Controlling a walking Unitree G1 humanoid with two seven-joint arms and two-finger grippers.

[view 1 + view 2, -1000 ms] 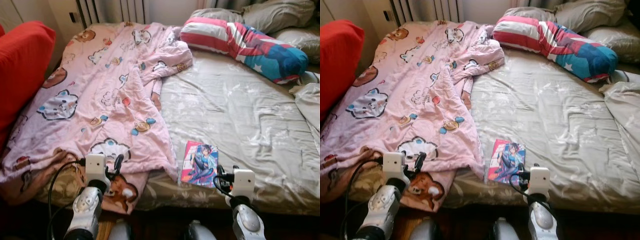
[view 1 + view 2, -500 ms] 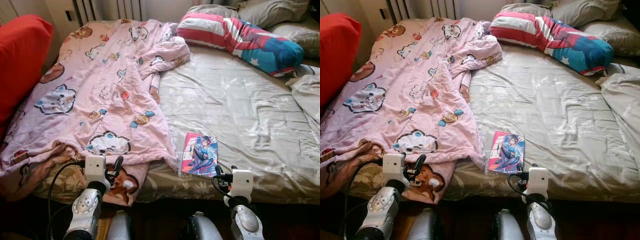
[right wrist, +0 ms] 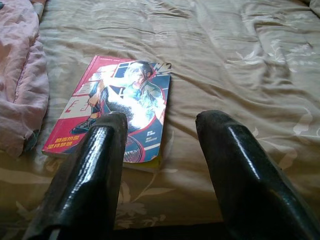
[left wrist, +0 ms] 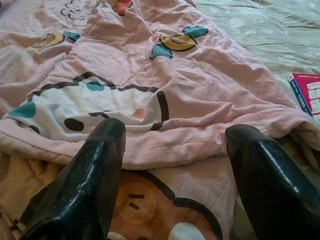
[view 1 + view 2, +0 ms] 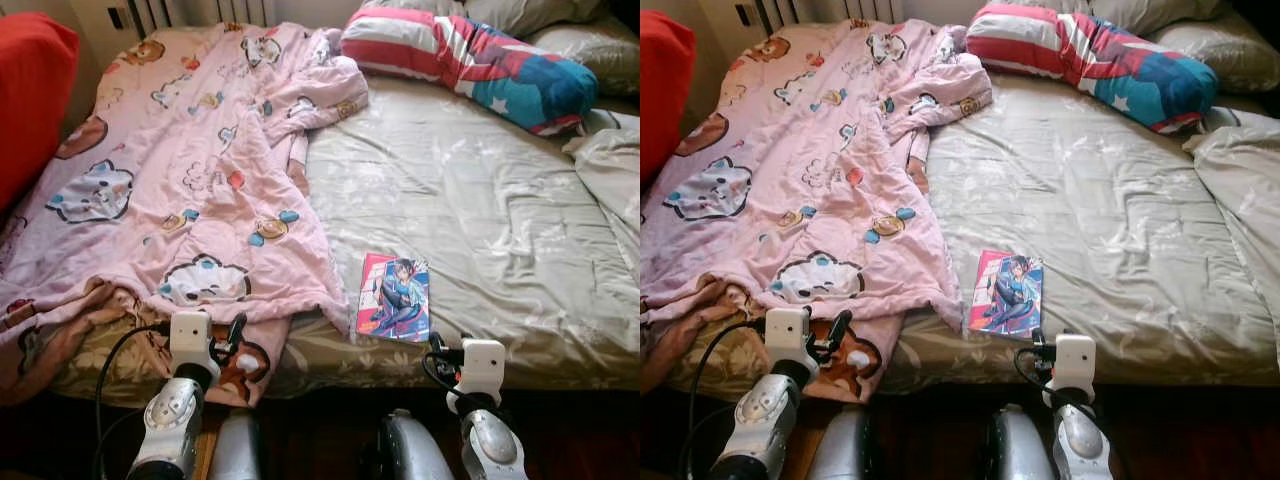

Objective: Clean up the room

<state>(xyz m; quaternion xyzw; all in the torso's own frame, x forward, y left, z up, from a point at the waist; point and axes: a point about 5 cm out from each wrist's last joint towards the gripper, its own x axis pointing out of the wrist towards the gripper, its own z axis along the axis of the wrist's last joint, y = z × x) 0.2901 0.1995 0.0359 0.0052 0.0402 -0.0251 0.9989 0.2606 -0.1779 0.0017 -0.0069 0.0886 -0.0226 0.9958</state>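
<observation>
A thin book with a cartoon figure on its pink and blue cover (image 5: 394, 296) lies flat on the olive sheet near the bed's front edge. My right gripper (image 3: 162, 117) hovers open just short of it, low at the bed's edge, nothing between its fingers (image 3: 95, 160). A pink cartoon-print blanket (image 5: 190, 170) covers the bed's left half and spills over the front edge. My left gripper (image 4: 175, 132) is open and empty, pointing at the blanket's hanging hem (image 4: 165, 150).
A red, white and blue striped pillow (image 5: 470, 62) and grey pillows (image 5: 590, 45) lie at the bed's far side. A crumpled beige cover (image 5: 612, 185) sits at the right. A red cushion (image 5: 30, 90) stands at the left. The dark floor (image 5: 320, 430) runs below the bed's edge.
The whole picture has shifted: the bed and book sit higher in the view, so the camera has moved. Both arms hold the same pose and nothing on the bed has moved.
</observation>
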